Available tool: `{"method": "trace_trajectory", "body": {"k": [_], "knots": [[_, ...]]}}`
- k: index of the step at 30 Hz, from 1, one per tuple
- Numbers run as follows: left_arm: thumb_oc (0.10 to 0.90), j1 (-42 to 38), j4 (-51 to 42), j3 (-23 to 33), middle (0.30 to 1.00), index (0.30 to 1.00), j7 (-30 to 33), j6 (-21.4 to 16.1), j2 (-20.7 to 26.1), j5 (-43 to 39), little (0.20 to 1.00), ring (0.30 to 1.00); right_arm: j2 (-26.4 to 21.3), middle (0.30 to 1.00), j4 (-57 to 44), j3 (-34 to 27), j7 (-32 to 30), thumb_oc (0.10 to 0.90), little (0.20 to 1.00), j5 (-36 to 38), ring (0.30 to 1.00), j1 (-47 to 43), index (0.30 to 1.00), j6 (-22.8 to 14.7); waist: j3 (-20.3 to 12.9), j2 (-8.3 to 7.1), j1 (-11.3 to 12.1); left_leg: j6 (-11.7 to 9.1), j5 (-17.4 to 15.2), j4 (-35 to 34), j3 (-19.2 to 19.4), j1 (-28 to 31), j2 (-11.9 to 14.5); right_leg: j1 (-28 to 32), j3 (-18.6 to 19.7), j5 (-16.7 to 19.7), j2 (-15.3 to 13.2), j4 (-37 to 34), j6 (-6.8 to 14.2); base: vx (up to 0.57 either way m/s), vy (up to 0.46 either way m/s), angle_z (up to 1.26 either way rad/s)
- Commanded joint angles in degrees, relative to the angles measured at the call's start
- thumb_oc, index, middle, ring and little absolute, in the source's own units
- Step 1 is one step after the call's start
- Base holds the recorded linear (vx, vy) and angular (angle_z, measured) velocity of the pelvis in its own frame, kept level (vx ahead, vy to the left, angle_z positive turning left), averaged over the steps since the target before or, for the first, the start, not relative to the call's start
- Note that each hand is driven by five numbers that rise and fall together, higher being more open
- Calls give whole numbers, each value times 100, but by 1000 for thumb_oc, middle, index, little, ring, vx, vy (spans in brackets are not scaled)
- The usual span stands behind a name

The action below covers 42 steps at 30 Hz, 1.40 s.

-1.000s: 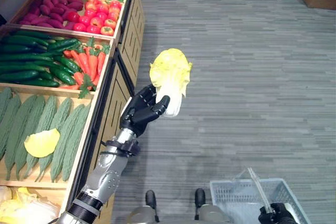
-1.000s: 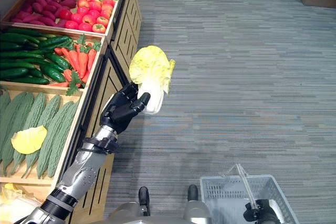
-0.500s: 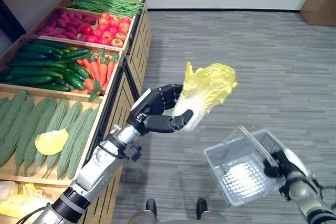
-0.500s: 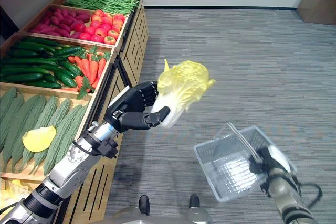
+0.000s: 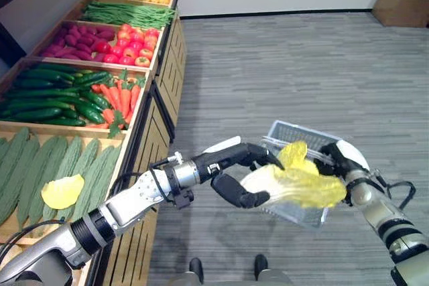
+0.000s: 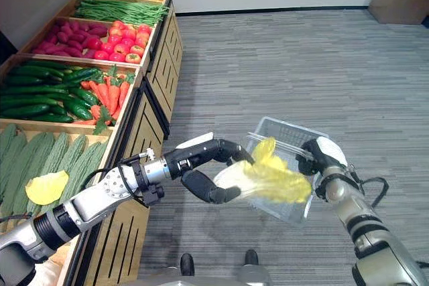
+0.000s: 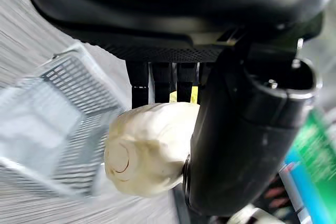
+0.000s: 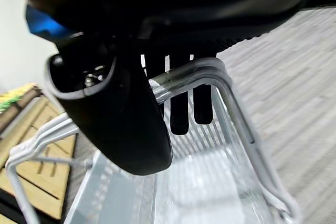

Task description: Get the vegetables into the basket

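Beside the wooden vegetable stand (image 5: 144, 108), the left hand (image 5: 234, 173) has swung over and grips the napa cabbage (image 5: 295, 180) at the basket (image 6: 285, 137) mouth. The right hand (image 5: 338, 159) has lifted the basket by its handle. Letting go comes next, I think.
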Motion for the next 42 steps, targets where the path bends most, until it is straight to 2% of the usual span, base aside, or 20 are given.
{"method": "trace_trajectory", "body": {"k": [1,5,10,11,14,15,17,20,23,24,25,30,36,39,42], "knots": [[400,-547,130,241,300,300,297,-758,-265,272,300,300,-267,300,-590,-136,-295,400,300,789,300,-1140,300,-542,-183,-292,100,-463,-323,5,98,136,220,170,-394,58,-381,19,701,5,11,-7],[400,-547,406,235,300,300,489,-753,-373,679,300,300,-97,300,-932,-190,-180,400,300,1164,300,-1082,300,-601,-188,-295,81,-455,-333,5,99,149,216,183,-382,53,-387,17,704,6,6,-3],[400,-708,1152,267,300,300,1157,-818,-859,1920,300,300,101,300,-1431,-29,-15,400,300,1311,300,-1102,300,-696,-196,-327,56,-457,-338,5,126,157,220,189,-391,56,-401,6,711,8,0,-1],[400,-601,1445,407,300,300,1345,-780,-1141,2342,300,300,249,300,-1635,-53,68,400,300,1380,300,-942,300,-715,-210,-346,49,-454,-347,5,116,164,221,212,-396,48,-399,0,705,37,-3,0],[400,-468,1717,609,300,300,1544,-732,-1339,2710,300,300,385,300,-1873,-83,167,400,300,1427,300,-787,300,-736,-215,-361,52,-449,-358,5,121,178,227,221,-391,31,-402,-2,701,27,-6,0],[400,-452,1979,672,300,300,1643,-694,-1451,3128,300,300,399,300,-2165,-100,300,400,300,1579,300,-657,300,-771,-210,-372,40,-451,-364,5,127,181,237,218,-392,23,-396,-2,695,0,0,0],[400,-519,2244,628,300,300,1658,-688,-1486,3472,300,300,417,300,-2325,-65,442,400,300,1751,300,-567,300,-793,-227,-371,16,-455,-371,5,143,190,245,219,-382,11,-386,-1,690,35,-3,0],[400,-393,2815,775,300,300,1849,-562,-1637,3647,300,300,381,300,-2628,-43,646,400,300,1992,300,-390,300,-809,-249,-382,-12,-460,-378,5,162,226,255,248,-358,-10,-372,-2,677,42,-2,-2],[400,-322,3574,968,300,300,2274,-318,-1771,4256,300,300,425,300,-3079,-93,827,400,300,2388,300,-173,300,-862,-270,-393,-65,-475,-378,5,213,261,274,251,-337,-20,-345,-2,667,29,-11,-6],[900,-328,3757,978,1000,1000,2348,-284,-1820,4424,1000,1000,423,300,-3138,-103,866,400,300,2463,300,-123,300,-876,-272,-394,-70,-477,-383,5,224,277,276,267,-332,-31,-336,-2,663,32,-15,-4],[900,-368,3980,1008,1000,1000,2527,-185,-1864,4727,1000,1000,437,300,-3241,-121,911,400,300,2612,300,-36,300,-890,-288,-391,-92,-480,-389,5,239,295,284,287,-327,-48,-327,-2,658,0,0,0],[900,-373,4438,1144,1000,1000,2848,9,-1970,5215,1000,1000,342,300,-3407,-141,963,400,300,2657,300,117,300,-920,-311,-400,-124,-492,-384,5,260,321,306,308,-307,-65,-307,-2,646,-1,-5,-2],[900,-217,4033,1263,1000,1000,2861,-72,-1955,5082,1000,1000,466,300,-3064,-283,809,400,300,2402,300,343,300,-862,-324,-406,-94,-494,-380,5,237,321,317,339,-338,-78,-301,-2,636,1,-5,-1],[900,-94,3455,1295,1000,1000,2742,-242,-1945,4692,1000,1000,588,300,-2772,-367,674,400,300,2138,300,405,300,-784,-332,-407,-65,-489,-380,5,202,309,322,351,-364,-91,-305,-2,629,0,0,0],[900,256,2587,1409,1000,1000,2239,-492,-1975,3661,1000,1000,657,300,-2503,-523,525,400,300,1759,300,549,300,-683,-318,-400,-18,-476,-374,5,148,293,322,358,-391,-91,-314,-2,615,5,-4,3]]}}
